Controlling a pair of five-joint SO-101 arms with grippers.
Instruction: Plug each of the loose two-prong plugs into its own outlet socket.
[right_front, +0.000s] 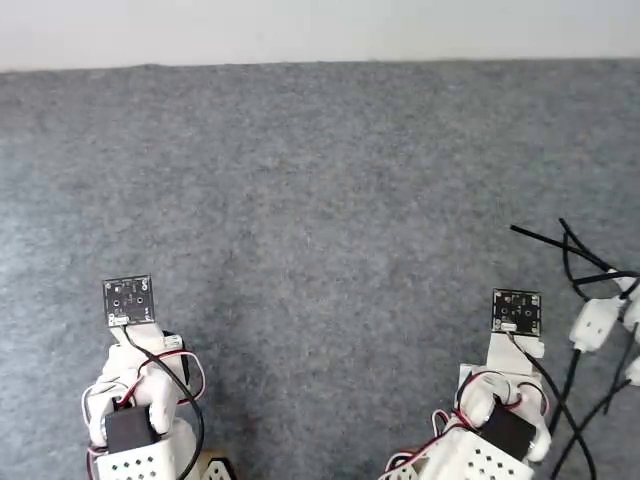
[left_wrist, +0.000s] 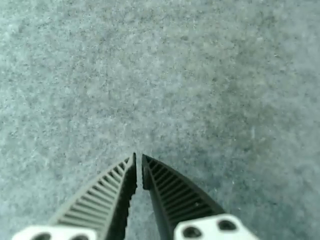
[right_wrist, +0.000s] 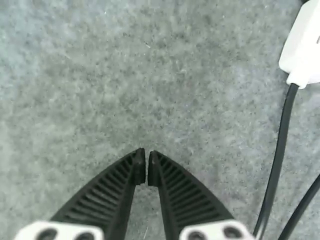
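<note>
Seen from above, my two arms sit at the near edge of a grey, felt-like mat (right_front: 320, 200), with the left arm (right_front: 135, 410) and the right arm (right_front: 490, 430) well apart. The white plugs (right_front: 598, 322) lie clustered at the mat's right edge, just beside my right arm, trailing thin black cords (right_front: 545, 241).

From my left wrist, my left gripper (left_wrist: 138, 162) hangs over the fuzzy mat, its two black, ribbed, tapering fingers pressed almost together and pinching nothing.

From my right wrist, my right gripper (right_wrist: 146, 159) is likewise closed tip to tip, empty. A smooth, blocky white plug (right_wrist: 305, 45) lies near it on the mat, a black cord (right_wrist: 280, 145) running from its narrow end.
</note>
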